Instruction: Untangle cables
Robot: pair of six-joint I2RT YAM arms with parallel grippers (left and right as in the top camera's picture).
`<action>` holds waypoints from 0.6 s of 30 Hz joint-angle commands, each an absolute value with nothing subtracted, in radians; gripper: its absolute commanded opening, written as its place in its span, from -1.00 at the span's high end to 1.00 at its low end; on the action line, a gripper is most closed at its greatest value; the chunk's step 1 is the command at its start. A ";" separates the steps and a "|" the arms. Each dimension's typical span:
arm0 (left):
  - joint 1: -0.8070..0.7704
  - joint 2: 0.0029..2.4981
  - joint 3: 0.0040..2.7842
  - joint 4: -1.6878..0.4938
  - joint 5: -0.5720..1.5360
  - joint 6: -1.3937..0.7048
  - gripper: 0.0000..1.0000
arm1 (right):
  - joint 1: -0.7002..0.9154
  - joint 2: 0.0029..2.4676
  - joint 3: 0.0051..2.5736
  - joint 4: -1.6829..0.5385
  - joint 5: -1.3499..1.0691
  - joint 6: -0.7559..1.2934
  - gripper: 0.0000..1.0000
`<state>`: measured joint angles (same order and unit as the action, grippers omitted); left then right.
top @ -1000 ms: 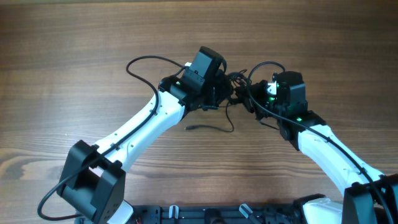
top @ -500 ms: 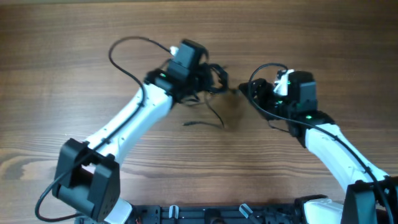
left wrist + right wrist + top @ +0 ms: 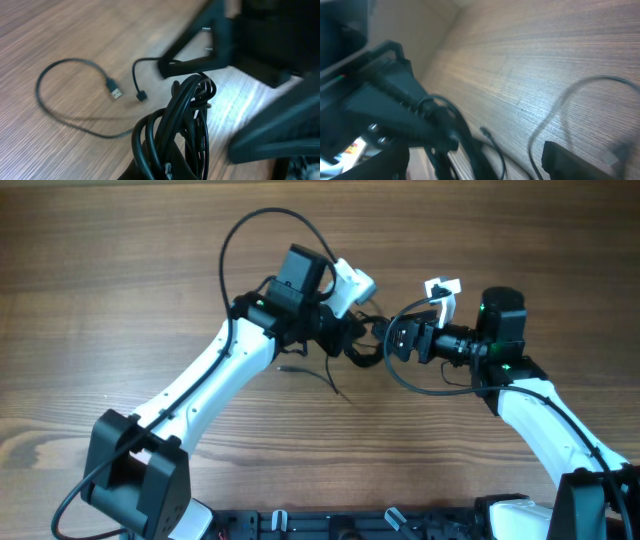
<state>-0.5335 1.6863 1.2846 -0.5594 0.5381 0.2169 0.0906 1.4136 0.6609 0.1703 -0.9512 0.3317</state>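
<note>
Both arms have shifted over the last half second. The left arm has swung its wrist further toward the middle of the table, and the right arm has rolled so that its fingers now point sideways at the left one. Its jaws, closed a second ago, are now spread.

Overhead view of a wooden table [image 3: 120, 260] with two white-and-black robot arms meeting near the centre. The left gripper [image 3: 345, 338] is clenched on the cables [image 3: 360, 348], a small dark coil of thin black cords that sits between the two grippers. The right gripper [image 3: 394, 340] is just beside the coil, released and holding nothing.

In the left wrist view the coil [image 3: 175, 125] rises from the bottom edge as several tight loops. Its top loop touches one finger [image 3: 200, 45] of the right gripper (the dark triangular bar with two screws). One trailing cord [image 3: 55, 85] lies on the table in a wide open curve and ends in a flat plug [image 3: 115, 93]. Just beside that plug, a second, smaller plug [image 3: 142, 96] ends a short strand; whether it hangs or rests on the wood I cannot tell.

The right wrist view is blurred. Its two fingers stand well apart, with a loop of cord against the one with the screws.
</note>
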 commanded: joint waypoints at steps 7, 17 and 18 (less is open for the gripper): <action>-0.553 1.657 1.288 -0.557 0.609 0.309 0.92 | 0.098 1.403 0.660 0.093 -0.890 0.262 0.50; -0.478 1.657 1.288 -0.500 0.530 -0.168 -1.00 | 0.098 1.403 0.660 0.096 -0.723 0.578 0.91; -0.472 1.657 1.288 -0.493 0.530 -0.272 -1.00 | 0.098 1.403 0.660 0.096 -0.698 0.613 0.91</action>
<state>-0.4980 1.6821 1.2846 -0.5137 0.5442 0.0551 0.1013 1.4117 0.6609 0.0902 -0.8112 0.4397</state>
